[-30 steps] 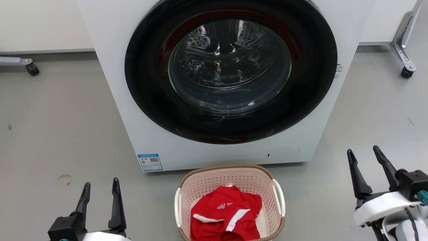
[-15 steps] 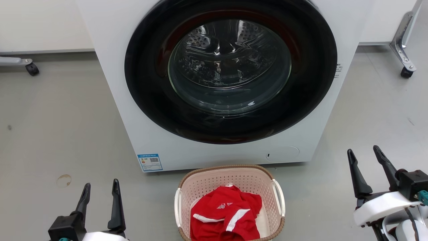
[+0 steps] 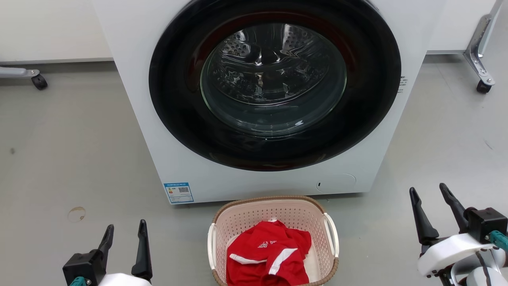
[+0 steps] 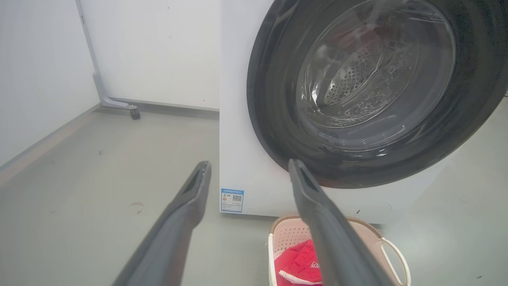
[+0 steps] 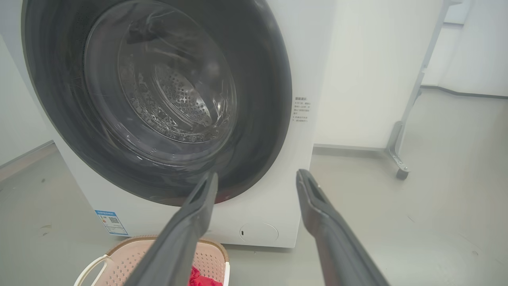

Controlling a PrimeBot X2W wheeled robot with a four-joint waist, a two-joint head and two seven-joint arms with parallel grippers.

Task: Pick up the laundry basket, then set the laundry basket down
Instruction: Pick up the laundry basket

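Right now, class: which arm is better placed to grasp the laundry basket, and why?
Left, probably: the left gripper, open, sits nearer the laundry basket than the right gripper, also open.

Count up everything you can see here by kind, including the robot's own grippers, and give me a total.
washing machine: 1
laundry basket: 1
red garment: 1
caster wheels: 2
grippers: 2, left gripper, right gripper
total: 7

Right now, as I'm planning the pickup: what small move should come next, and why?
Probably bring both arms inward and down toward the laundry basket. The left gripper and right gripper stand open, well apart from it on either side. It sits on the floor before the washer, a red garment inside, its white handles ungrasped.
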